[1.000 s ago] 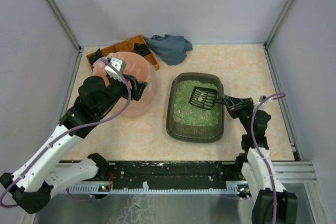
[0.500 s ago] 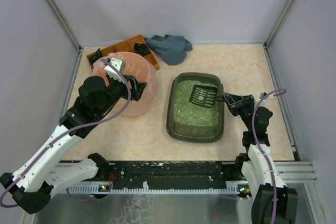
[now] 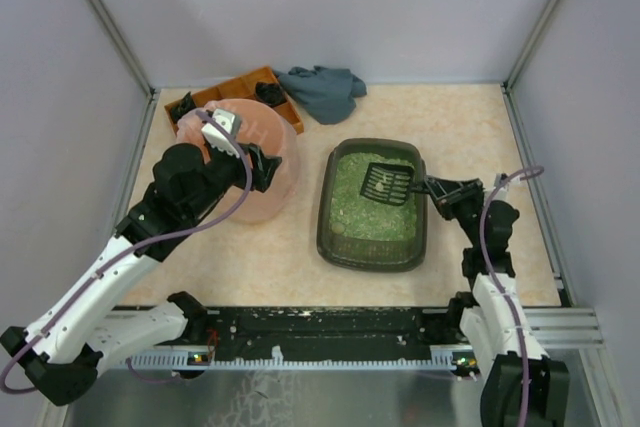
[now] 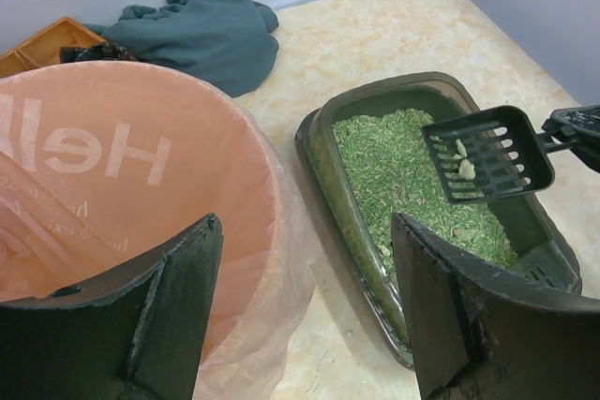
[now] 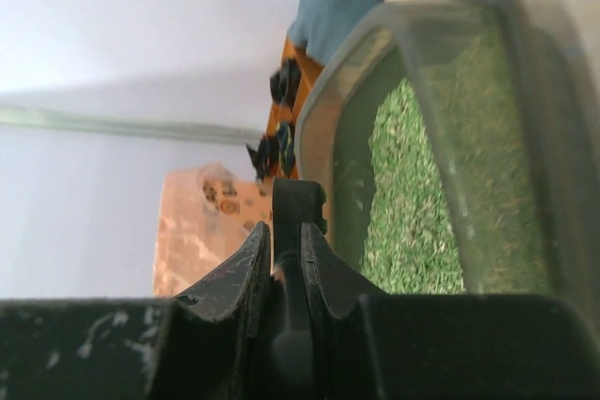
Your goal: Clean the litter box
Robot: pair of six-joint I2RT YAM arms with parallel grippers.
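1. from above: the litter box (image 3: 370, 260) sits on the table (image 3: 470, 127) a little right of centre, long side running from far to near edge, pale green granules (image 3: 365, 219) inside. the right gripper (image 3: 440, 190) is clenched on the handle of a black scoop (image 3: 388, 183), whose slotted head hangs over the box's far right part. a pink-bagged bin (image 3: 275, 142) stands toward the far left corner, with an orange tray (image 3: 243, 86) behind it and a grey cloth (image 3: 322, 91) at the far edge.
2. left wrist: the left gripper (image 4: 305, 316) is released, jaws wide; one finger is over the bin's mouth, the other toward the box. whether either touches the bag is hard to tell. a few pale clumps (image 4: 463, 160) lie on the scoop.
3. right wrist: the fingers (image 5: 246, 274) pinch the scoop handle, with the box's rim and granules beyond.
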